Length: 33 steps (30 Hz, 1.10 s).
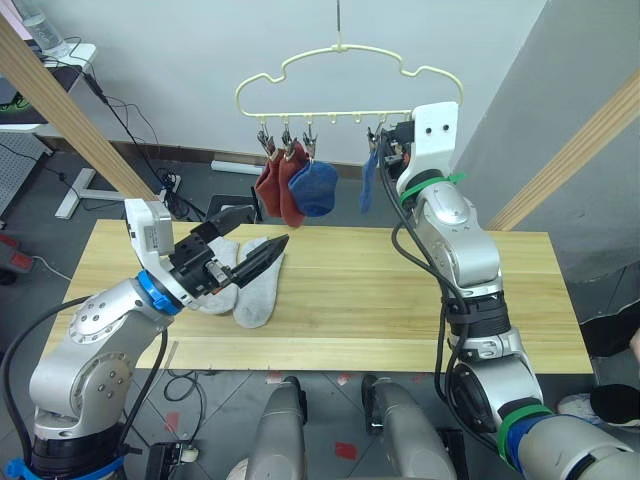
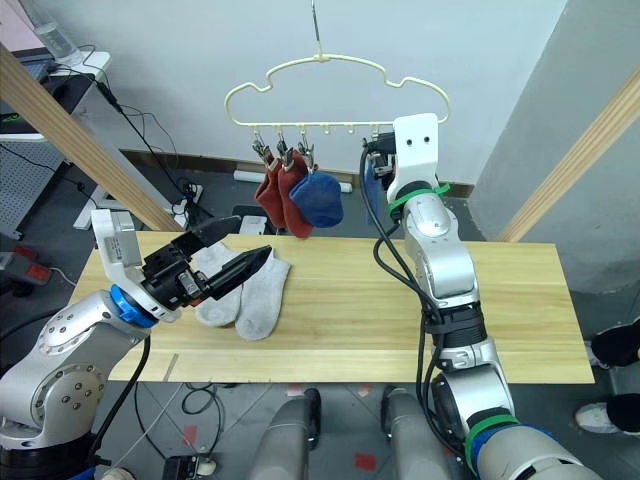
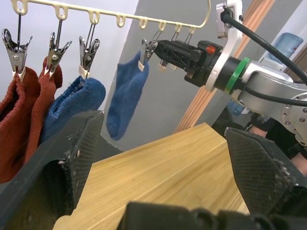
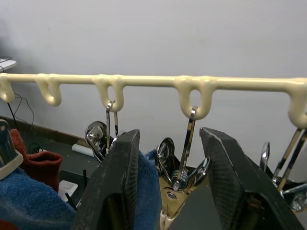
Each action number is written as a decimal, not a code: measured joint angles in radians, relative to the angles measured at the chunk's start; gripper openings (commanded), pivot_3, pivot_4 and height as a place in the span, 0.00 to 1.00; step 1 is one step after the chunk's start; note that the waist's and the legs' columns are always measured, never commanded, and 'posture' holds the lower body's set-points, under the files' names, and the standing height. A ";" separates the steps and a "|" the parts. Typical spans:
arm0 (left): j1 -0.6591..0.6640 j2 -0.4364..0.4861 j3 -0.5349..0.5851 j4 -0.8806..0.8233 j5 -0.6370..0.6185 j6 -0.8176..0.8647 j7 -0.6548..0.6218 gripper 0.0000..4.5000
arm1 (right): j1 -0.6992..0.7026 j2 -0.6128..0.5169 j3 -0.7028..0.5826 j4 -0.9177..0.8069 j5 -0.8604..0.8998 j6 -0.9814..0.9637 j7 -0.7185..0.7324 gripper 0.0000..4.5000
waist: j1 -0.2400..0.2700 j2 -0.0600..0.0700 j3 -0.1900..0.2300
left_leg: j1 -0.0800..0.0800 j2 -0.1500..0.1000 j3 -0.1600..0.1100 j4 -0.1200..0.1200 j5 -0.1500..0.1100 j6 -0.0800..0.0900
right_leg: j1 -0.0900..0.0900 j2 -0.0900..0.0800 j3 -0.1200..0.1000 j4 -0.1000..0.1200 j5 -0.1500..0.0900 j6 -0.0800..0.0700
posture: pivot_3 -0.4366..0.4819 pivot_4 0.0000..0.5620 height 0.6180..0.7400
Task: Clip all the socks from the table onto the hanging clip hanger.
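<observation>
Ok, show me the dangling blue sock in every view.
Left eye view: blue sock hangs beside the right pincer.
Right eye view: the sock, same spot.
Left wrist view: the sock under the fourth clip.
Right wrist view: blue knit behind a finger, probably it.
Shared landmark: the clip hanger bar.

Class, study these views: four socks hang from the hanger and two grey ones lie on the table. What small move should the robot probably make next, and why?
Probably lower the open left claw onto the nearer grey sock and close on it. It hovers just above the two grey socks on the table. Two red socks and two blue socks already hang from the clip hanger, with the right claw up at a clip.
</observation>
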 measured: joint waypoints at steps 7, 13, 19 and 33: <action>0.003 0.000 -0.001 0.000 0.000 0.000 0.000 1.00 | -0.007 0.019 0.000 0.003 0.001 0.000 -0.006 0.45 | 0.000 0.000 0.000 | 0.000 0.000 0.000 0.000 0.000 0.000 | 0.000 0.000 0.000 0.000 0.000 0.000 | 0.59 0.62 1.00; 0.009 0.000 -0.001 -0.003 0.000 0.000 0.001 1.00 | -0.015 0.032 -0.001 0.019 0.007 0.000 -0.001 0.45 | 0.000 0.000 0.000 | 0.000 0.000 0.000 0.000 0.000 0.000 | 0.000 0.000 0.000 0.000 0.000 0.000 | 0.59 0.62 1.00; 0.016 0.000 -0.001 -0.005 0.000 0.000 0.009 1.00 | -0.015 0.033 -0.009 0.021 0.011 0.000 0.004 0.45 | 0.000 0.000 0.000 | 0.000 0.000 0.000 0.000 0.000 0.000 | 0.000 0.000 0.000 0.000 0.000 0.000 | 0.60 0.62 1.00; 0.021 0.000 -0.001 -0.010 -0.003 0.000 0.018 1.00 | -0.015 0.043 -0.012 0.030 0.043 0.000 0.029 0.45 | 0.000 0.000 0.000 | 0.000 0.000 0.000 0.000 0.000 0.000 | 0.000 0.000 0.000 0.000 0.000 0.000 | 0.60 0.61 1.00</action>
